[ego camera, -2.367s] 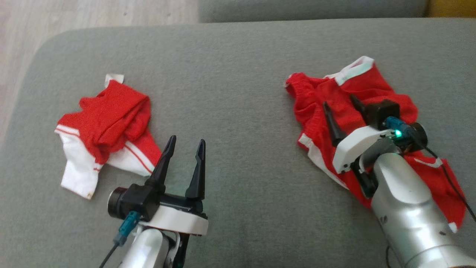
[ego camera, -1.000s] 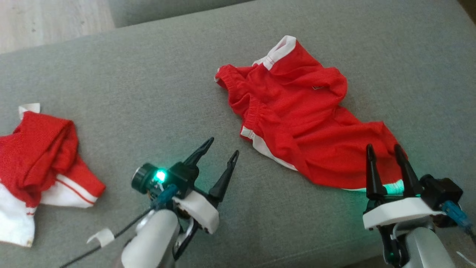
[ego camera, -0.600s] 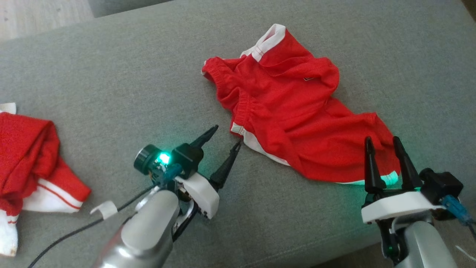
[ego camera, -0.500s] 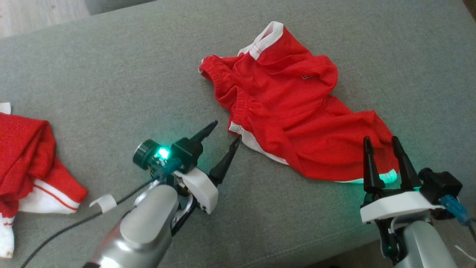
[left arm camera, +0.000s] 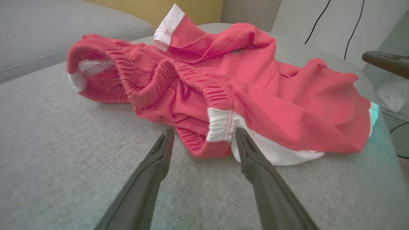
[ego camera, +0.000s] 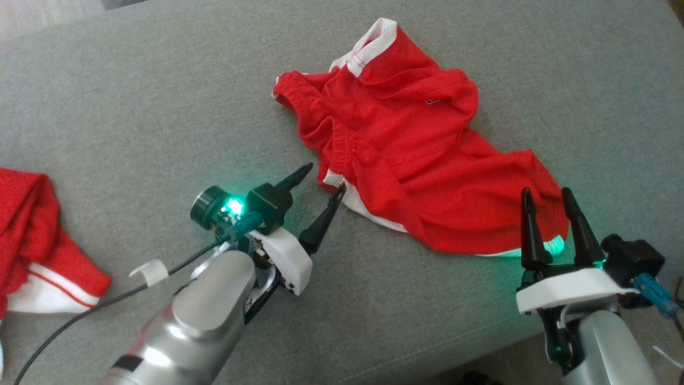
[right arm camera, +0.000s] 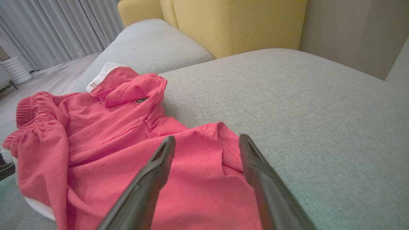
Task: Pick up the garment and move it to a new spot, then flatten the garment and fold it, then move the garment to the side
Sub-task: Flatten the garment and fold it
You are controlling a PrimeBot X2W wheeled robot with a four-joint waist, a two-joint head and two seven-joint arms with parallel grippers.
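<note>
1. Shorts (ego camera: 406,155) lie crumpled on the grey cushion (ego camera: 133,96), centre-right, with the waistband bunched toward your left arm and the hem toward your right
2. Left gripper (ego camera: 325,177): released, jaws wide, low on the cushion. The waistband corner sits between the tips, one tip looks to touch the white side stripe, nothing pinched
3. Right gripper (ego camera: 545,190): released too, jaws wide, at the near hem corner with fabric under and between the tips, no grip yet
4. Another red-and-white garment (ego camera: 37,230) sits at the far left, well apart from the shorts; leave it
5. Progress, my read: you're at the start of flattening, arms lined up on opposite corners. Can't tell from here whether the move to a new spot is done
6. Left to do: close on both corners, pull flat, fold, shift to the side if that's still due; nothing is flat or folded so far
</note>
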